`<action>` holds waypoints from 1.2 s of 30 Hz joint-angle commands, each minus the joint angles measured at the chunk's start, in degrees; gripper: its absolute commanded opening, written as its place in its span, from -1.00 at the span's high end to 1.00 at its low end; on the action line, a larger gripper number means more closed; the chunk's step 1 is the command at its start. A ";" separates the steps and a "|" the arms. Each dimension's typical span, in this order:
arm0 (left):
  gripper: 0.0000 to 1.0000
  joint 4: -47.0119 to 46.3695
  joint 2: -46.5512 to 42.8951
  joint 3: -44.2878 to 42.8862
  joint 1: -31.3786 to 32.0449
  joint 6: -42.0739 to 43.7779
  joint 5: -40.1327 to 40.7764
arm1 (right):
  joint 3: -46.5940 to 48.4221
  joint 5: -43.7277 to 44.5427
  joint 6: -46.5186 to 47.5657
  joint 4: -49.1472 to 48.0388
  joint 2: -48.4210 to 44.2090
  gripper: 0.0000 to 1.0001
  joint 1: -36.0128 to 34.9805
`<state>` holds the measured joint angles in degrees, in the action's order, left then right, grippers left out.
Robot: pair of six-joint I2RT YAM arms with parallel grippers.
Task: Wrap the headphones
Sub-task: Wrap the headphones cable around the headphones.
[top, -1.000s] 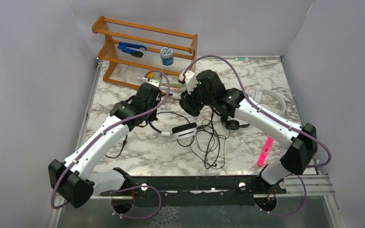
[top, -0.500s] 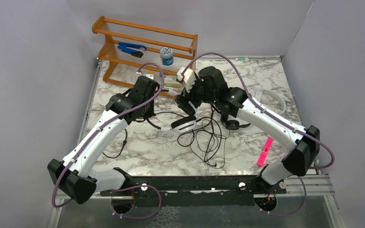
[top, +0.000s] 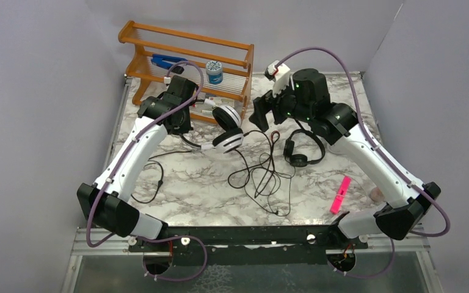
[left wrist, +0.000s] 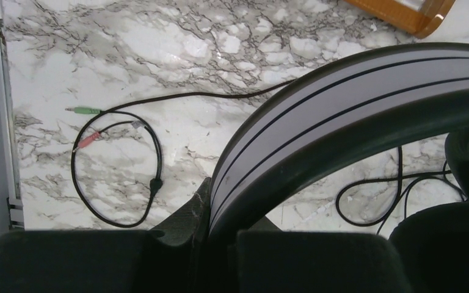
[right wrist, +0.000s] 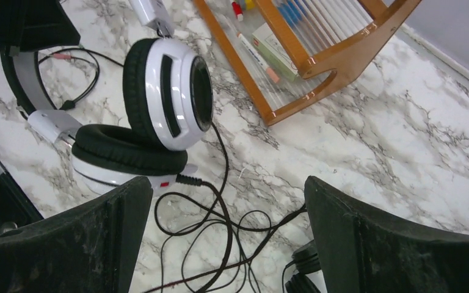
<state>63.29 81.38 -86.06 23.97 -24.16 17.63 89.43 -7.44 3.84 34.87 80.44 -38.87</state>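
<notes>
Rack (top: 134, 64) at back left, big headphones (top: 227, 139) just before it, small headphones (top: 298, 160) to their right, tangled cord (top: 258, 172) before both

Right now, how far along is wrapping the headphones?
Nothing looks wrapped yet. In hand: the left gripper is shut on the headband of the white headphones, and the right gripper is open to the right of them. Left to do: the black cord sprawls in loose loops on the table, and the black headphones lie unwrapped beside it.
</notes>
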 commanded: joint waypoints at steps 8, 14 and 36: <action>1.00 -0.55 0.27 -9.60 -5.75 -5.37 -7.73 | -23.14 -15.92 -17.02 -14.49 -11.12 -0.99 5.39; 1.00 -0.28 0.35 -12.70 -5.98 -9.77 -6.04 | -34.08 -19.63 -27.77 -25.86 -14.63 -0.99 5.39; 1.00 1.25 0.15 -19.64 -6.43 -11.38 -8.70 | -67.28 -11.03 -14.23 -95.88 3.05 -0.83 -2.61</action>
<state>66.32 82.52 -101.49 18.00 -34.26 11.68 22.37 -23.35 -19.09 -48.36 79.18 -41.52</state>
